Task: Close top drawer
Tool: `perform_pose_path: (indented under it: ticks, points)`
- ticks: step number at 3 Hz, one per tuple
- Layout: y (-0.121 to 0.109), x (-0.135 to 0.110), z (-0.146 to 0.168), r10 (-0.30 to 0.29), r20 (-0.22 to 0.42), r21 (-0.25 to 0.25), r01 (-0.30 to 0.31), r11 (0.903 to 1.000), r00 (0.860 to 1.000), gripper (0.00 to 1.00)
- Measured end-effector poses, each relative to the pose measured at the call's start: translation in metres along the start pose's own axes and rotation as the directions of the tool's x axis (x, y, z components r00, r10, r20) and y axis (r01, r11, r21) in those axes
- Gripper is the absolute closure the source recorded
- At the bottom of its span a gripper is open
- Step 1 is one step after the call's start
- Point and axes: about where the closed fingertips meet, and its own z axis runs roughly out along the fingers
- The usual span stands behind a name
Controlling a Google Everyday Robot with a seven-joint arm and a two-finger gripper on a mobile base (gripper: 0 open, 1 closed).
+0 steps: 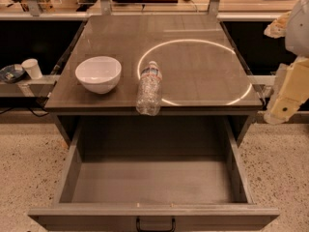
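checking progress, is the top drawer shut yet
No, the top drawer stands pulled far out, with the claw at the right edge of view.

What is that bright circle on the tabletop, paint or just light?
Camera view: probably glare, not paint; the ring looks like a round lamp mirrored in the glossy top, partly hidden by the bottle. The back of the top drawer lies in shadow under the top. The gripper hangs pale at the right edge.
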Motion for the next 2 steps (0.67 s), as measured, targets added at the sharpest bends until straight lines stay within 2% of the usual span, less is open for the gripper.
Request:
perform_pose_path:
  ticks: [1, 2]
  points:
    - [0.0, 0.0, 0.0, 0.0, 0.0, 0.0, 0.0, 1.0, 1.0, 0.0]
    - [0.015, 0.019, 0.045, -0.002, -0.004, -0.074, 0.002, 0.9973, 1.0, 0.0]
